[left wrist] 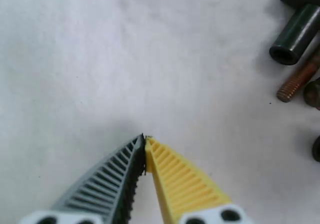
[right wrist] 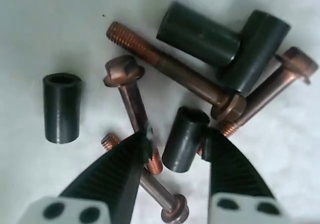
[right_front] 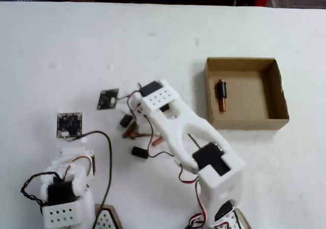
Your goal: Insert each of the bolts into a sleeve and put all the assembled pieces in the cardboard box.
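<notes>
**Operator:** What has my right gripper got?

**Spotter:** Nothing. Your right gripper is partly open. Its two black fingers stand either side of a black sleeve that lies loose between them. I cannot tell whether either finger touches it.

**Operator:** And around that?

**Spotter:** You are over the pile. Four copper bolts lie crossed about that sleeve. Two more sleeves touch each other by the head end of the longest bolt. A fourth sleeve lies alone, apart from the rest.

**Operator:** Where is that on the table?

**Spotter:** The pile sits near the middle of the white table, left of the cardboard box. Your right arm stretches to it from the near right edge.

**Operator:** Anything in the box?

**Spotter:** One assembled piece, a bolt with a sleeve on it. It lies by the box's left wall, pointing near to far.

**Operator:** And my left side?

**Spotter:** Your left gripper is closed. Its grey and yellow fingers meet at the tips with nothing between them. It is over bare table, with part of the pile off to one side. Your left arm sits folded at the near left.
</notes>
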Robot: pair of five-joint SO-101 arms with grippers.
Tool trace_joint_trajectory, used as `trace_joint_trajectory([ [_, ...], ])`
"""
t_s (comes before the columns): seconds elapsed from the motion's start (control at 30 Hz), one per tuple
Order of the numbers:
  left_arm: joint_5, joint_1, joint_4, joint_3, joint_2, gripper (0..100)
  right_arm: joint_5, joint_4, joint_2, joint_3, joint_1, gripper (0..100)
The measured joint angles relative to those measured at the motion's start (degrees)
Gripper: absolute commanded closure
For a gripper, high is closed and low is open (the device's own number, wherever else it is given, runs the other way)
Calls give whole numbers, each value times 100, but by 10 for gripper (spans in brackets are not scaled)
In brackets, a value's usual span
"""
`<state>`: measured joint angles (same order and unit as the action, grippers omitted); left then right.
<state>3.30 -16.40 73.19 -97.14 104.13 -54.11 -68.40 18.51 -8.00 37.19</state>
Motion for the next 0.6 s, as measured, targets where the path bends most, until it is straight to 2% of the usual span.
trace_joint_trajectory([
  [0.27, 0, 0, 0, 0, 0, 976, 18, 158, 149, 18, -26, 852],
  [0.47, 0, 0, 0, 0, 0, 976, 18, 202, 158, 18, -123, 975],
  [0.6, 0, 0, 0, 0, 0, 976, 18, 202, 158, 18, -149, 981],
])
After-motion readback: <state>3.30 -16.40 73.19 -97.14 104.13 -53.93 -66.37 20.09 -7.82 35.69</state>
